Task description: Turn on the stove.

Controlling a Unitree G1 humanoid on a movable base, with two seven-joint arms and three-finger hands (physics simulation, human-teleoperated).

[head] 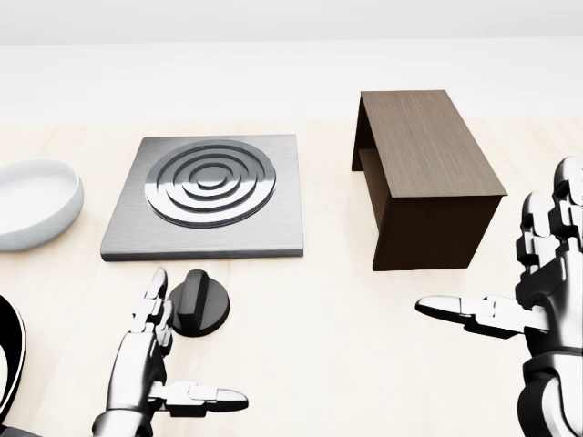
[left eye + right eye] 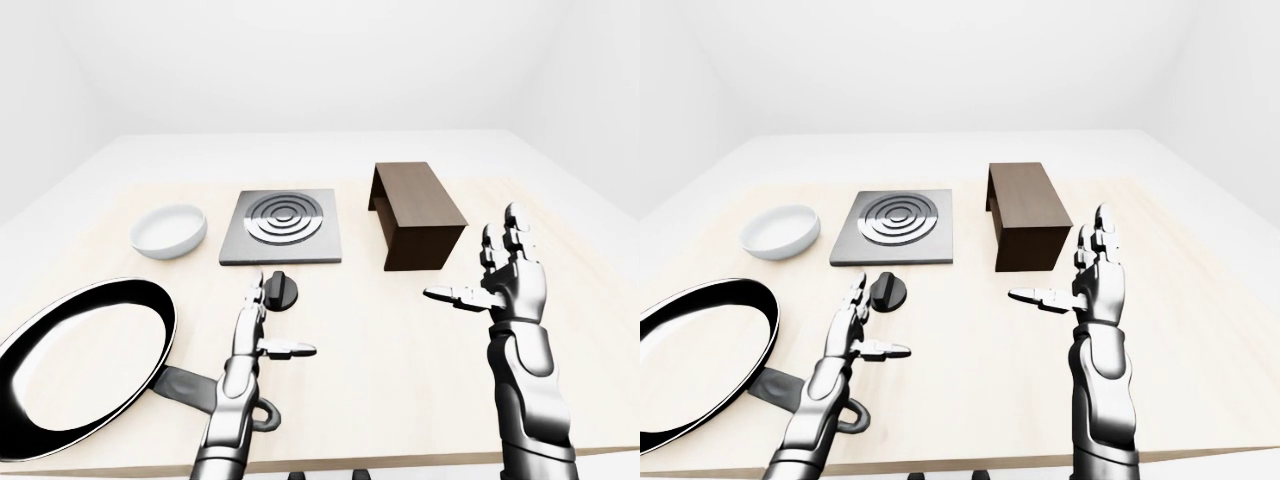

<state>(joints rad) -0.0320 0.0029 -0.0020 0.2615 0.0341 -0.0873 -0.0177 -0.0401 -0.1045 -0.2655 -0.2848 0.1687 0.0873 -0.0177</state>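
Observation:
The stove [image 1: 208, 197] is a flat grey square plate with concentric rings, upper left of middle in the head view. Its black round knob [image 1: 200, 307] lies on the table just below the plate. My left hand [image 1: 168, 360] is open, its fingers [image 1: 153, 314] right beside the knob's left edge, thumb out to the right below it. My right hand [image 1: 519, 273] is open and empty at the right edge, well away from the knob.
A dark brown wooden box [image 1: 424, 177] stands right of the stove. A white bowl [image 1: 32, 202] sits left of the stove. A black frying pan [image 2: 85, 360] lies at the lower left, its handle [image 2: 195, 388] under my left forearm.

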